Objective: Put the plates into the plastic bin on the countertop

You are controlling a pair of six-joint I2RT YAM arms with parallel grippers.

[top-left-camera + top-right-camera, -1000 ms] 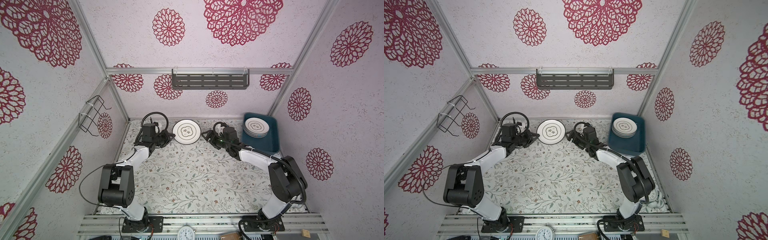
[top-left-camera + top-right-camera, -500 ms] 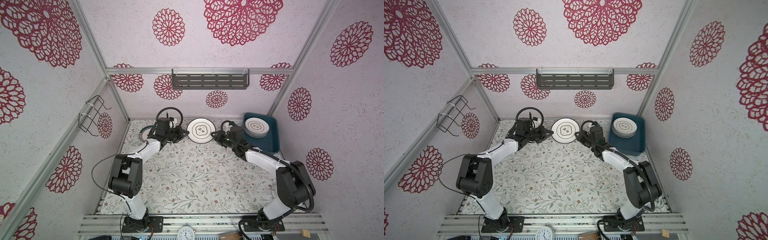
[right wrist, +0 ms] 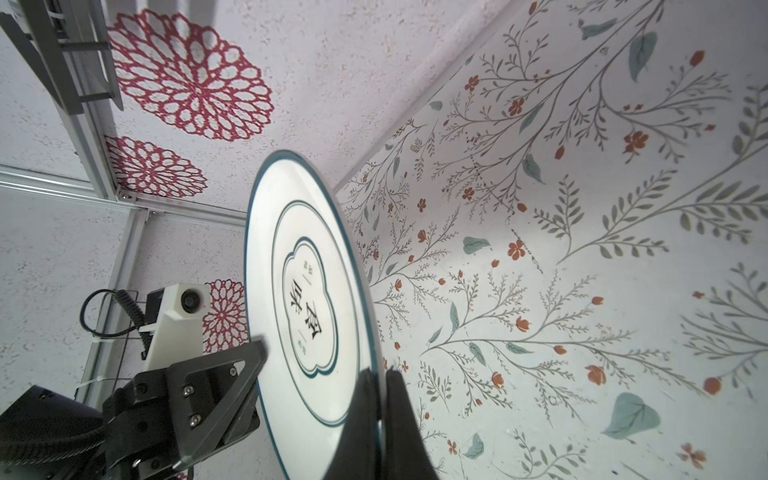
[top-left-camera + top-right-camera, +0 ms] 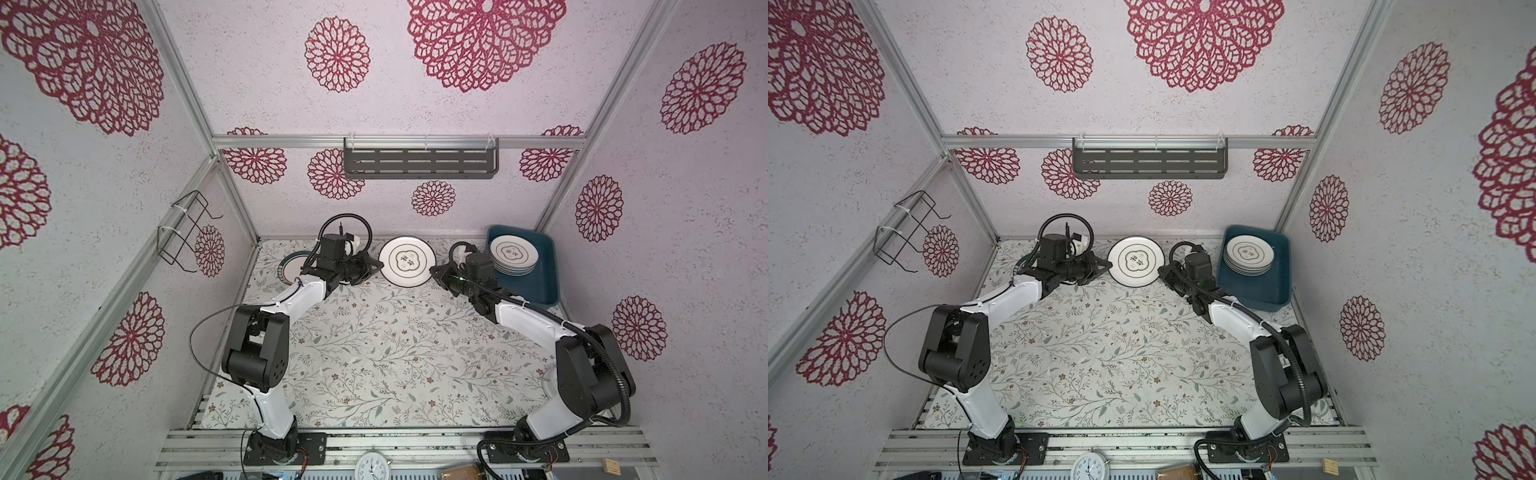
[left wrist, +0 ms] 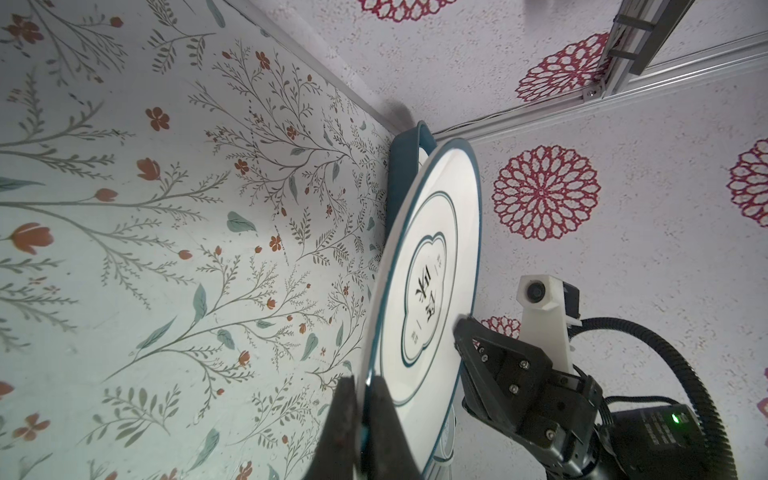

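A white plate (image 4: 408,261) (image 4: 1135,261) with a thin dark rim and a clover emblem hangs above the back middle of the countertop (image 4: 374,353). My left gripper (image 4: 380,264) (image 5: 365,386) is shut on its left rim. On the opposite rim my right gripper (image 4: 433,272) (image 3: 376,382) is shut too. The dark teal plastic bin (image 4: 540,274) (image 4: 1281,274) stands at the back right with a stack of plates (image 4: 513,253) inside. Another plate (image 4: 289,266) with a green rim lies on the countertop, partly hidden under my left arm.
A grey slotted shelf (image 4: 419,164) hangs on the back wall above the plate. A black wire rack (image 4: 187,232) sticks out from the left wall. The back wall is close behind both grippers. A white clock (image 4: 372,467) lies at the front edge.
My left gripper has carried the plate to the right, toward the bin. My right gripper, open a second ago, has shut on the plate's right rim.
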